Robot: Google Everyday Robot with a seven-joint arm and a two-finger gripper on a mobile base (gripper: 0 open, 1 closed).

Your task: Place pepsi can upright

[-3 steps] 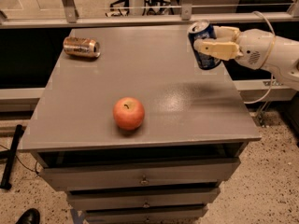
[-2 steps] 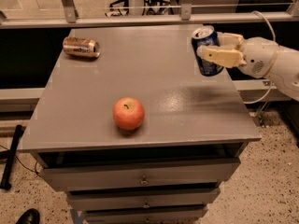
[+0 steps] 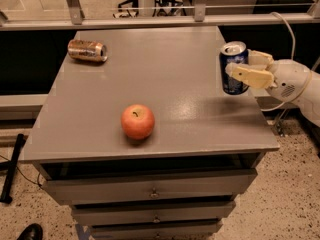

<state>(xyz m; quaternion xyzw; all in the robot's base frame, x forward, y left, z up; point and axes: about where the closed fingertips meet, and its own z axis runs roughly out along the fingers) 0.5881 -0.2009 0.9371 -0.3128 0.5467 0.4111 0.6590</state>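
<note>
Blue pepsi can [image 3: 233, 59] is upright, silver top and pull tab facing up, at the right edge of the grey surface [image 3: 165, 74], about midway along its depth. Its base sits just above the surface. Gripper [image 3: 239, 70] comes in from the right; its cream jaws are clamped on the can, one across the front of the can's body, the other behind it. White arm [image 3: 295, 81] extends off past the right edge. Red-orange apple [image 3: 137, 121] sits near the front, left of centre, well apart from the can. Gold-brown can [image 3: 87, 50] lies on its side at the far left corner. Drawers [image 3: 150, 189] run below the surface.
</note>
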